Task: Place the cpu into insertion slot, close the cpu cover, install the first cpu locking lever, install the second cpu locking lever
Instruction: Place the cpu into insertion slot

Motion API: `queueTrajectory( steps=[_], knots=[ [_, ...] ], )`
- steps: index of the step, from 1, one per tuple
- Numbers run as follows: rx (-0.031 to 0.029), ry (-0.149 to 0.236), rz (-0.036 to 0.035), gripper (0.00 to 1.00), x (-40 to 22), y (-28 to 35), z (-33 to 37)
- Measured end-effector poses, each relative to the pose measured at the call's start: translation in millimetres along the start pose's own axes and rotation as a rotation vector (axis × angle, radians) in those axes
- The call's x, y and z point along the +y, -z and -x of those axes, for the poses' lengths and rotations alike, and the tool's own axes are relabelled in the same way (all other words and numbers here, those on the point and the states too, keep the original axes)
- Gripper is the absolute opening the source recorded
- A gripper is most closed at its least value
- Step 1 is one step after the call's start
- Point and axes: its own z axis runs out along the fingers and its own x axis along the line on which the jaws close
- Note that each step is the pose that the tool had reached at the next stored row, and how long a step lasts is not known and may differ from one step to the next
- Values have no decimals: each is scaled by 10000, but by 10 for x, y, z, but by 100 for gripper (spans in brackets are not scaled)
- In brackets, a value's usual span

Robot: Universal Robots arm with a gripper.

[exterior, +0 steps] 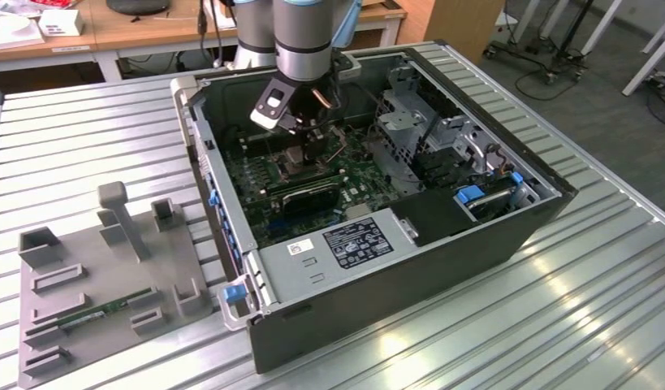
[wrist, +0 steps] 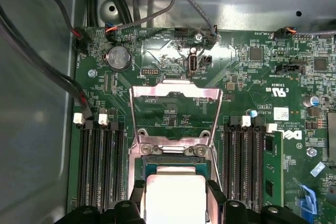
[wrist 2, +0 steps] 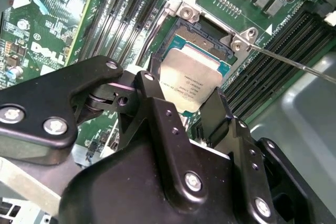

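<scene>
Cpu held over its socket, the cover open.

Inside the computer case (exterior: 419, 284), the gripper (wrist 2: 184, 97) pinches the cpu (wrist 2: 197, 72) by two opposite edges, so its silvery face is free and about level above the socket (wrist: 176, 156). Whether it already rests on the contacts, I cannot tell. The cpu cover (wrist: 176, 109) stands folded back from one edge of the socket. One locking lever (wrist 2: 294, 64) is swung away beside the socket, I think to leave the way down open.

Insertion slot (wrist: 173, 160) uncovered; cpu cover (wrist: 207, 94) raised at one edge, memory slots (wrist: 102, 166) flanking.
</scene>
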Motion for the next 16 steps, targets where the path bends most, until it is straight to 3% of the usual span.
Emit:
queueTrajectory(
  steps=[9,16],
  knots=[
    [1,0,-25,54,-12,-104,2],
    [0,1,-27,54,-21,-124,3]
  ],
)
